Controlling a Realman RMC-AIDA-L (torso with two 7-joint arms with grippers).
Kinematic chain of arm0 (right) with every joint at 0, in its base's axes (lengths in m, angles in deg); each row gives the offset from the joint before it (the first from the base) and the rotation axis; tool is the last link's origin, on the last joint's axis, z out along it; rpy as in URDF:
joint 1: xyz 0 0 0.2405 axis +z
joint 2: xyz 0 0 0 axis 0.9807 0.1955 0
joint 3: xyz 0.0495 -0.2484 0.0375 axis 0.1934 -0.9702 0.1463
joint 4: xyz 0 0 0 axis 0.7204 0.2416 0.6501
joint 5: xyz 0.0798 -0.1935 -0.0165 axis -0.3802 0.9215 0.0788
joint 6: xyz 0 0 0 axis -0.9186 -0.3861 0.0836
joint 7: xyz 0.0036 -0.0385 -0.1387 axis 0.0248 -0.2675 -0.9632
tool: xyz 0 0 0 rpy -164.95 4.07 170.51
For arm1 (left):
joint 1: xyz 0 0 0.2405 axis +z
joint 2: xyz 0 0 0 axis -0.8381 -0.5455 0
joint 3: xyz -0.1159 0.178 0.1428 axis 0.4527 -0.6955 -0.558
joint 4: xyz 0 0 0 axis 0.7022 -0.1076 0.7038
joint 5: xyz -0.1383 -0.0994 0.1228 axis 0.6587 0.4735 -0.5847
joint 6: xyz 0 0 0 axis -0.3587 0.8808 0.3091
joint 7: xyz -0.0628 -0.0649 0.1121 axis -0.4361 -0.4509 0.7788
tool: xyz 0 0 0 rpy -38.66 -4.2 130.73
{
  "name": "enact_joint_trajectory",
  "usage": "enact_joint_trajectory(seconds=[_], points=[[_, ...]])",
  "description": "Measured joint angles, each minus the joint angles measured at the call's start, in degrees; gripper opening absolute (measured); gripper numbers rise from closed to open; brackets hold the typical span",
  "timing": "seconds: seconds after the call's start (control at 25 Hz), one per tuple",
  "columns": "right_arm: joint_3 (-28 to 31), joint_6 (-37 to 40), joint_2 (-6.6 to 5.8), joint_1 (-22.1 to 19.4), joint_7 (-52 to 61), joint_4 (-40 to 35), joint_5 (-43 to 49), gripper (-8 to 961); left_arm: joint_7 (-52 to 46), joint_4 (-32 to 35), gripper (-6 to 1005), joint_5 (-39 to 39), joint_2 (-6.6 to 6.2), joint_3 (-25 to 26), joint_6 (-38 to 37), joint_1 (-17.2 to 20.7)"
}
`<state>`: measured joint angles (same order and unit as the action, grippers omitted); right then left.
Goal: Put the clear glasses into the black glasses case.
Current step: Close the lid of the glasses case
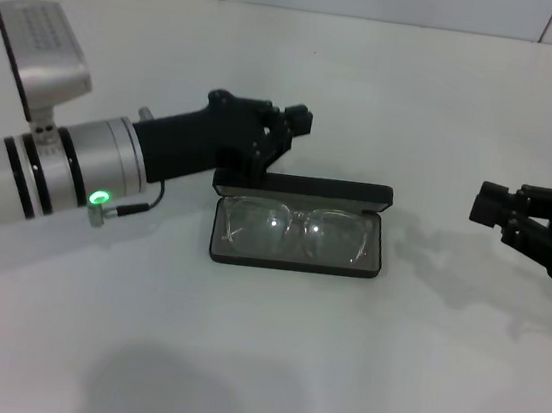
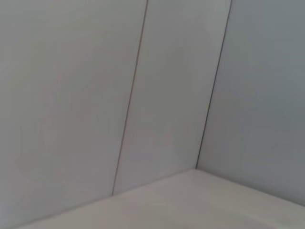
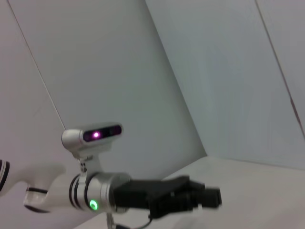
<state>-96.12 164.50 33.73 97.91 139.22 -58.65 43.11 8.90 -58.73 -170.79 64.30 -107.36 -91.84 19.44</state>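
Note:
The black glasses case lies open in the middle of the white table, its lid raised along the far edge. The clear glasses lie inside it on the grey lining, lens across the length of the case. My left gripper hovers just behind the case's far left corner, above the lid, and holds nothing I can see. It also appears in the right wrist view as the left gripper on its silver arm. My right gripper hangs at the right, well apart from the case.
The white table runs back to a pale panelled wall. The left arm's silver forearm, with a green light, reaches in from the left edge. The left wrist view shows only wall panels and a strip of table.

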Motion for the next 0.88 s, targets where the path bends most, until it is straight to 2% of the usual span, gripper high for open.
enact_joint_trajectory(seconds=[0.4, 0.88], points=[[0.03, -0.96, -0.01, 1.19, -0.68, 0.12, 0.07, 190, 1.61, -4.84, 49, 0.22, 0.29, -0.14, 1.72, -0.25], [-0.37, -2.6, -0.01, 2.16, -1.35, 0.2, 0.16, 190, 1.8, -6.37, 49, 0.23, 0.29, -0.12, 2.68, 1.21]])
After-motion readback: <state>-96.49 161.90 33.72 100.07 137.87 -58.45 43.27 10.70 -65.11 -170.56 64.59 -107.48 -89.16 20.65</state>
